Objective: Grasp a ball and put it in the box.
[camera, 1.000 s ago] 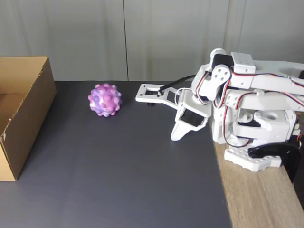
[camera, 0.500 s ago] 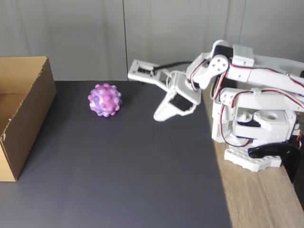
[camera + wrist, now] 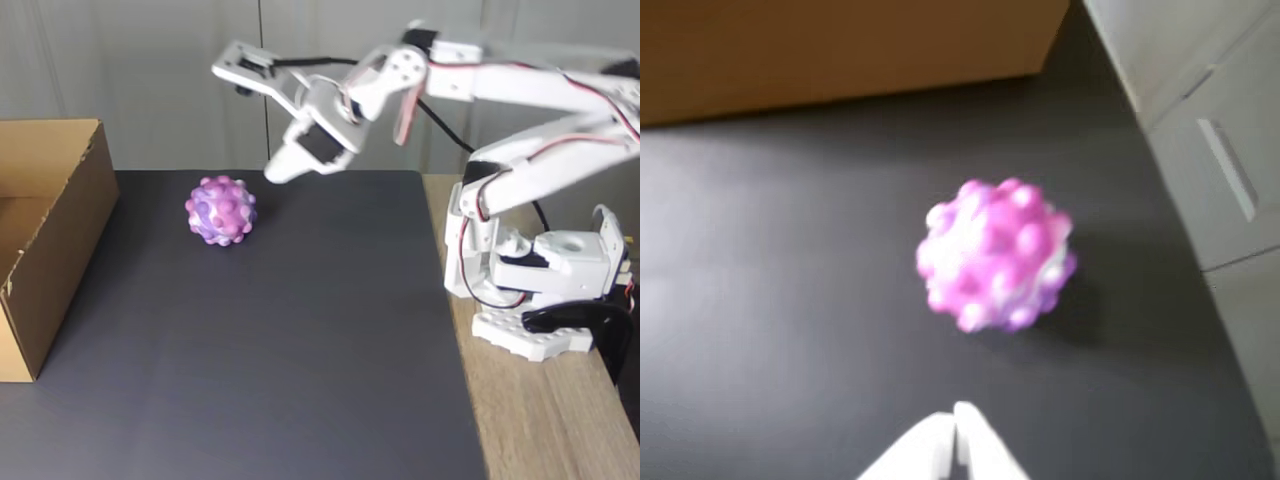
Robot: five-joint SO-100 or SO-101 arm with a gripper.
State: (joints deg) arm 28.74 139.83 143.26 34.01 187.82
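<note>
The pink and purple bumpy ball [image 3: 222, 210] rests on the black mat, a short way right of the brown cardboard box [image 3: 50, 250] in the fixed view. My gripper [image 3: 250, 115] hangs in the air above and just right of the ball, shut, its jaws closed with nothing between them. The lower fingertip [image 3: 276, 172] points down towards the mat beside the ball. In the wrist view the ball [image 3: 995, 255] lies mid-frame, blurred, with a white fingertip [image 3: 952, 450] at the bottom edge and the box's wall [image 3: 840, 45] along the top.
The black mat [image 3: 280, 350] covers most of the table. Bare wood [image 3: 540, 430] shows at the right, where the arm's base [image 3: 540, 290] and a black clamp [image 3: 580, 325] stand. Grey wall panels [image 3: 350, 70] close the back.
The arm has risen and stretched left, carrying the shut gripper from near its base to above the ball. Ball and box have not moved.
</note>
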